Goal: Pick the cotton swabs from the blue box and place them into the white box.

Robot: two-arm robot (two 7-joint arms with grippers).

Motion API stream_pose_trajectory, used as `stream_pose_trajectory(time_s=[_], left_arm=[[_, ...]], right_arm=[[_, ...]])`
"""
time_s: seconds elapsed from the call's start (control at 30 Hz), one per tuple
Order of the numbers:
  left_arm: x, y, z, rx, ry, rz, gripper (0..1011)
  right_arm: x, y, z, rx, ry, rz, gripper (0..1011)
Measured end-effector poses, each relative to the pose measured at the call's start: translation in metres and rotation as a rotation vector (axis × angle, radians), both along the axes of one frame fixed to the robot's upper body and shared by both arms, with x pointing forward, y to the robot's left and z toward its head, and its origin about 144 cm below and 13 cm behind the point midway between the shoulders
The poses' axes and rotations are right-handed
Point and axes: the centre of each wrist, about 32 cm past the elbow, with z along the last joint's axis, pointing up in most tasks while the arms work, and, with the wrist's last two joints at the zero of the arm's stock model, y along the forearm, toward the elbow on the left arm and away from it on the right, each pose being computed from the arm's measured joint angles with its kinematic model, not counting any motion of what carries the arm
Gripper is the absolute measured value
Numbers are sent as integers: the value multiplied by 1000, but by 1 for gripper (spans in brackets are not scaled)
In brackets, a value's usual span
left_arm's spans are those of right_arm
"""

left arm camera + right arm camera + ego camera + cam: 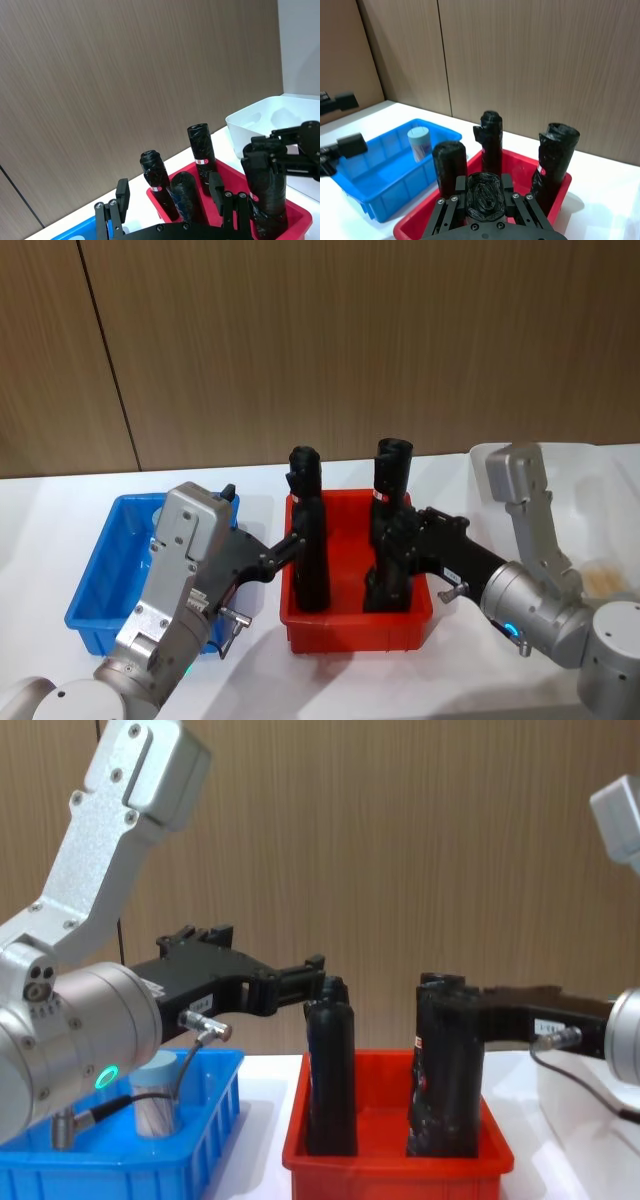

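Oddly, both grippers are at the red bin (pixel 300 632), not the blue box (pixel 95 585); left gripper (pixel 296 540) open short of a black bottle (pixel 309 540); right gripper (pixel 385 540) clamps another bottle (pixel 392 530); one cotton swab tub (pixel 418 143) waits untouched in the blue box, white box (pixel 260 117) beyond.

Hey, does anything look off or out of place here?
Yes. Both grippers are near the black bottles in the red bin, while the cotton swabs stand untouched in the blue box.
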Motion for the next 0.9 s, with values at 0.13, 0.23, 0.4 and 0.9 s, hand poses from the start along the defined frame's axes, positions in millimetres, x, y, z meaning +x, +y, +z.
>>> stream_pose_trajectory(time_s=[0.13,0.23,0.4,0.9], left_arm=[[0,0,0,0,0,0,1004],[0,0,0,0,0,0,1004],[0,0,0,0,0,0,1004],[0,0,0,0,0,0,1004]], right_arm=[[-2,1,7,7,-24,1,393],[-3,1,16,13,-51,-3,376],[-4,-1,32,21,-100,-10,352],[-1,-32,93,-3,-259,-115,312]])
